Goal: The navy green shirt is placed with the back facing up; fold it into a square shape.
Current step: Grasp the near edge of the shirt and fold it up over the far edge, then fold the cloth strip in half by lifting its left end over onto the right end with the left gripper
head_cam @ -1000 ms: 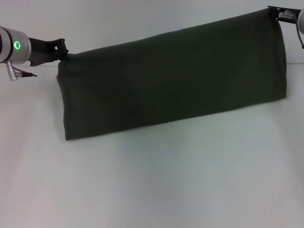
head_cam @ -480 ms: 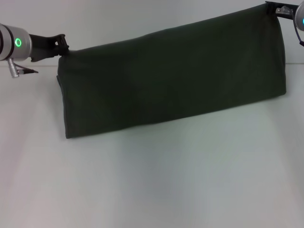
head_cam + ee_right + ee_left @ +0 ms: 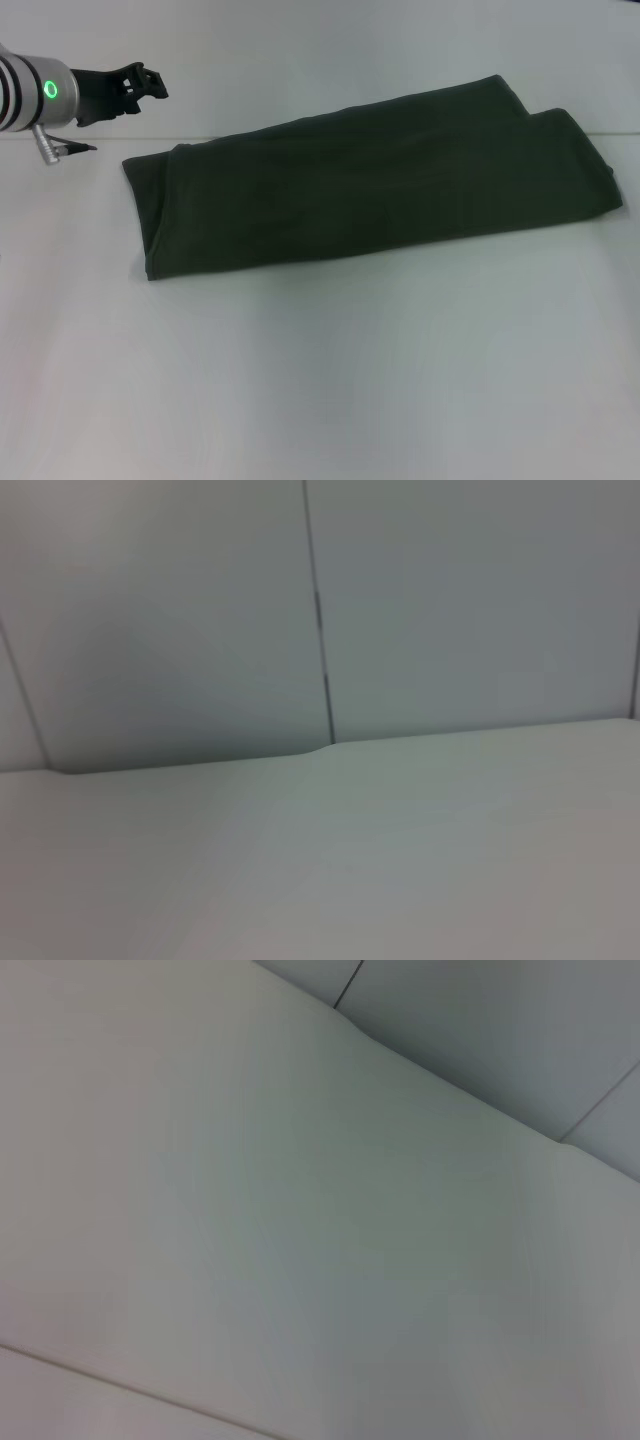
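We see the dark olive-green soft cloth shirt (image 3: 370,185) lying flat on the white table, folded into a long slanted band, layers slightly offset.

From the left wrist camera I see a plain white surface (image 3: 320,380) filling nearly the whole view, smooth, with a thin dark seam across its lower left corner and a soft shadow across its middle. Behind it stands a pale wall (image 3: 330,40), meeting the far edge along a faint line. My right wrist feed shows the same pale surface (image 3: 400,860) running up to wall panels (image 3: 470,610) split by a thin dark vertical seam (image 3: 320,630) (a second seam sits near one edge). The left wrist feed also gives pale panels (image 3: 250,1210) crossed by thin dark seams.
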You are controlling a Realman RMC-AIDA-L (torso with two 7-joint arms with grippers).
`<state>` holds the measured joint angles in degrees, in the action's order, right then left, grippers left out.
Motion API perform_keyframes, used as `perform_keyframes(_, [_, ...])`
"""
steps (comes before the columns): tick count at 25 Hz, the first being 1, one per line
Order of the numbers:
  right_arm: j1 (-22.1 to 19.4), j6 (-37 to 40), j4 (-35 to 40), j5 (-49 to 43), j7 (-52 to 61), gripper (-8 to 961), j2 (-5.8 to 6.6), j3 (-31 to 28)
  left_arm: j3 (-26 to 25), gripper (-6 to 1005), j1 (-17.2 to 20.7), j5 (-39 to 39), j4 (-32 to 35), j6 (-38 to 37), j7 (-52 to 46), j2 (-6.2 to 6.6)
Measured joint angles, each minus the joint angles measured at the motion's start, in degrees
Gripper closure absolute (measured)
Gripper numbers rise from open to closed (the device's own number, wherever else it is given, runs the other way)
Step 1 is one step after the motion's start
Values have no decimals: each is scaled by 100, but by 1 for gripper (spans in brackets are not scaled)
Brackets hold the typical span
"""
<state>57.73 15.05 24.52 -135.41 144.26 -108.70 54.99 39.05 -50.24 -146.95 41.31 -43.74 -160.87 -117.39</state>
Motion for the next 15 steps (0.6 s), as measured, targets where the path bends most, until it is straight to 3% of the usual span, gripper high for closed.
perform_keyframes(2, [-46, 358, 182, 9, 22, 599, 47, -32, 4, 532, 22, 7, 35, -12, 7, -21])
perform_keyframes(7, [-412, 1870, 983, 104, 64, 469, 9, -632, 13, 425, 184, 230, 129, -240, 76, -43])
perform_keyframes(9, [-659, 2625, 1327, 323, 26, 466, -49, -1016, 10, 382, 345, 519, 214, -438, 197, -43])
perform_keyframes(11, [-985, 3341, 1600, 824, -113, 463, -92, -1215, 1, 339, 707, 1248, 399, -856, 567, -49])
perform_keyframes(15, [-1707, 4453, 1742, 2320, -749, 456, -120, -1291, -2, 264, 1085, 2099, 425, -1387, 994, -40])
